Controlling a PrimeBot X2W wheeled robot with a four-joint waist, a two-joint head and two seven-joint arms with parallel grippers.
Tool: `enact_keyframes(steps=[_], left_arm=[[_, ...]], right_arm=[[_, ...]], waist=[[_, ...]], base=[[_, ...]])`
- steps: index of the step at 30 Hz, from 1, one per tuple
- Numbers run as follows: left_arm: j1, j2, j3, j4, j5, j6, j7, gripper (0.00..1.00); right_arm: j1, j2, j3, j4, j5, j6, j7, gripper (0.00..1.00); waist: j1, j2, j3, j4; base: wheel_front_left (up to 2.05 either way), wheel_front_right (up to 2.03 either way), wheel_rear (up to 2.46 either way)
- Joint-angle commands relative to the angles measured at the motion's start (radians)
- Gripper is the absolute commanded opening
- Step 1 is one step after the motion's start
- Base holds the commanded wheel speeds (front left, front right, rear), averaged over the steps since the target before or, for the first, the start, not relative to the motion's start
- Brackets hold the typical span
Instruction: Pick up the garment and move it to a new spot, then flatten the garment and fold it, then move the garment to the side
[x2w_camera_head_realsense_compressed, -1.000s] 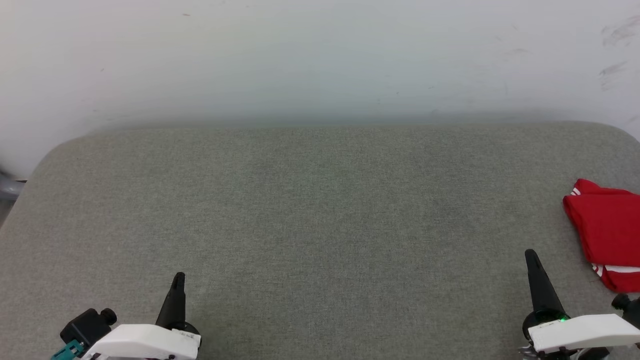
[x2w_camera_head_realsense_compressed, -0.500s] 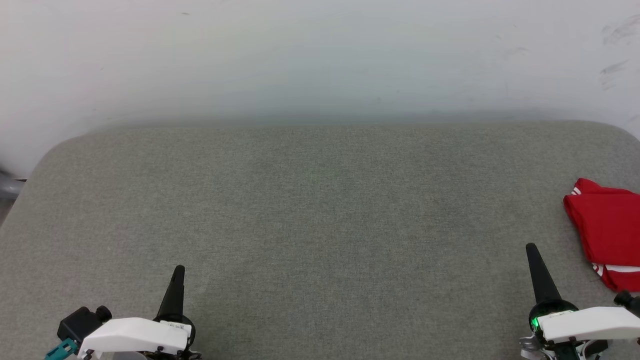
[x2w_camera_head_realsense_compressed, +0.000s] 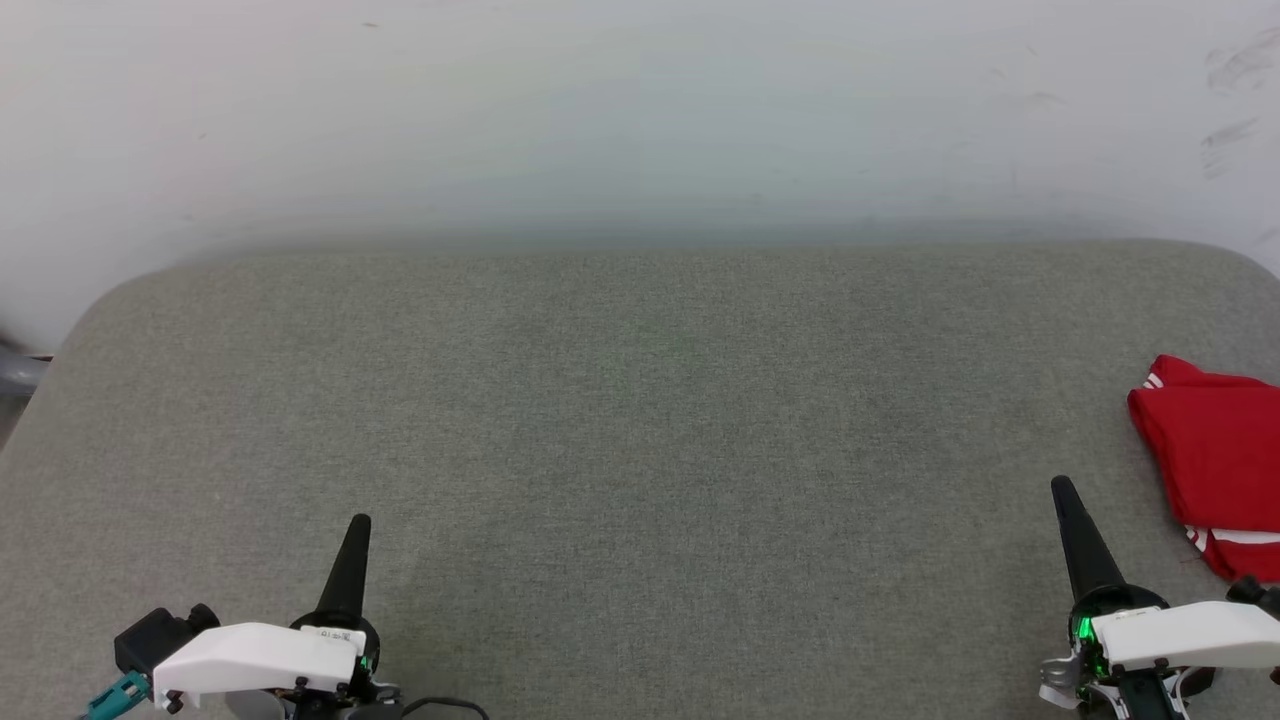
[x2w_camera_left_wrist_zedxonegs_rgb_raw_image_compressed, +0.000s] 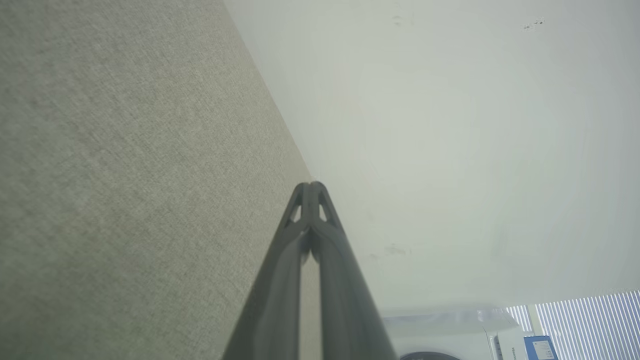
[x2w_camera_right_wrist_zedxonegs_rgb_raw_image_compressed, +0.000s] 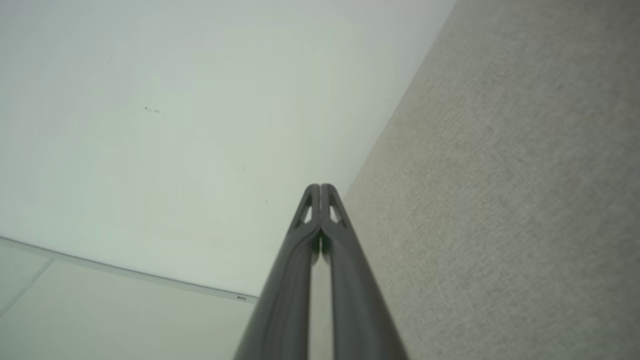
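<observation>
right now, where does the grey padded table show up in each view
Head view: table spans the lower two thirds, garment lying at the right.
Left wrist view: table on the left, beside the shut left gripper.
Right wrist view: table on the right, beside the shut right gripper.
Shared landmark: the white wall along the table's far edge.

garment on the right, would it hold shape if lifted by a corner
Probably not: the garment lies in soft folded layers, so it would likely droop and unfold. Thin cloth, probably light. Pushed, it may bunch on the textured grey surface.
</observation>
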Motion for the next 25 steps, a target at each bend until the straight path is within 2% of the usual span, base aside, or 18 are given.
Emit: enact_keyframes(steps=[1, 25], left_arm=[[-0.024, 0.001, 0.006, -0.003, -0.026, -0.006, 0.008, 0.00], [-0.058, -0.004, 0.026, 0.019, -0.224, -0.026, 0.057, 0.00]], right_arm=[[-0.019, -0.006, -0.003, 0.000, 0.027, 0.000, 0.006, 0.00], [-0.051, -0.001, -0.018, 0.028, 0.213, 0.000, 0.057, 0.00]], waist=[[-0.0001, -0.0001, 0.000, 0.000], [-0.0001, -0.0001, 0.005, 0.000]], base=[[0.00, 0.00, 0.00], [0.00, 0.00, 0.00]])
